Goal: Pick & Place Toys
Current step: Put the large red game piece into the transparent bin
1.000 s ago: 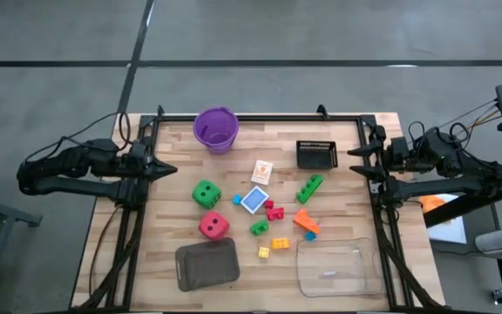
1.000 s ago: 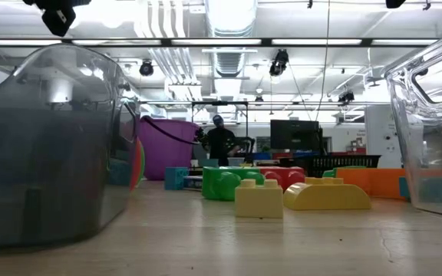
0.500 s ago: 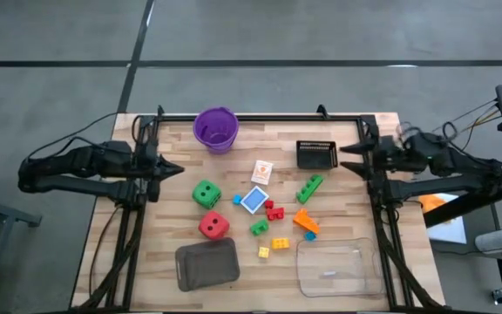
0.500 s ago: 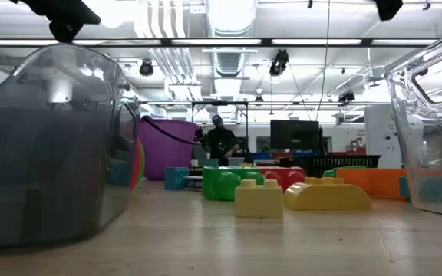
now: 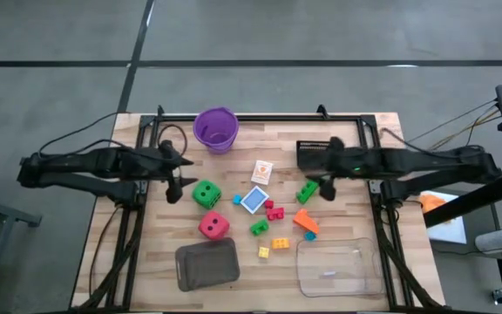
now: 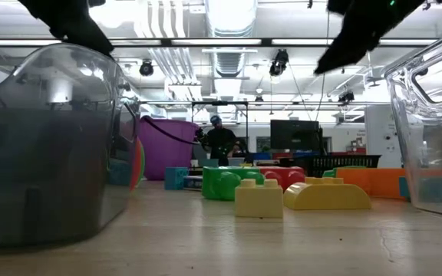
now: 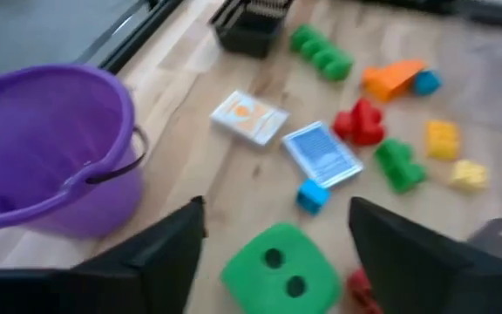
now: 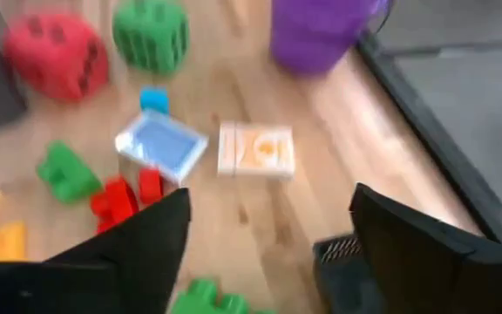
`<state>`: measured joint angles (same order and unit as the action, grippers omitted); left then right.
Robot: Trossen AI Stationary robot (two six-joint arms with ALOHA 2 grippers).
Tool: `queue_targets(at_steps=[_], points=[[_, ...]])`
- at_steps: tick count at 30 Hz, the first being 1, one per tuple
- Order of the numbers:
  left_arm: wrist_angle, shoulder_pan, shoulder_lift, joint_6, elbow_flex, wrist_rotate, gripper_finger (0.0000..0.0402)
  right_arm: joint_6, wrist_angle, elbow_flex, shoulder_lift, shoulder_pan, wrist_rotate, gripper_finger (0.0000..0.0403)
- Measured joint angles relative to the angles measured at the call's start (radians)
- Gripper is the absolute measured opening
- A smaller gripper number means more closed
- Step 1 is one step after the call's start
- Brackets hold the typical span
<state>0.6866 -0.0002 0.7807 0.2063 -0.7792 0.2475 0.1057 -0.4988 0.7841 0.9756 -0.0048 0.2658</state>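
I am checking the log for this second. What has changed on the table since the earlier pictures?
Both arms swung in from the table's sides. The left gripper, open, now hangs beside the green die; the right gripper, open, is over the long green brick. Nothing is held. Toys, purple cup and trays have not moved.

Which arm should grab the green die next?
Left. Its open pincer hovers right beside the green die, which sits between its fingers in the left wrist view. The right pincer is over by the long green brick.
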Motion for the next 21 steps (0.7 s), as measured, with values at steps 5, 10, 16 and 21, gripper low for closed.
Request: queue_targets(at_steps=[5, 10, 16, 21], points=[[-0.007, 0.000, 0.089, 0.001, 0.000, 0.051, 0.0349, -0.001, 0.028, 0.000, 0.154, 0.000, -0.029, 0.0365], [-0.029, -0.001, 0.186, -0.011, 0.000, 0.082, 0.0344, -0.018, 0.114, 0.000, 0.286, 0.001, -0.125, 0.0369], [-0.064, -0.001, 0.269, -0.045, 0.000, 0.090, 0.0317, -0.049, 0.150, 0.030, 0.412, 0.021, -0.219, 0.0370], [-0.077, -0.001, 0.296, -0.046, 0.000, 0.090, 0.0304, -0.074, 0.142, 0.106, 0.500, 0.056, -0.248, 0.0370]])
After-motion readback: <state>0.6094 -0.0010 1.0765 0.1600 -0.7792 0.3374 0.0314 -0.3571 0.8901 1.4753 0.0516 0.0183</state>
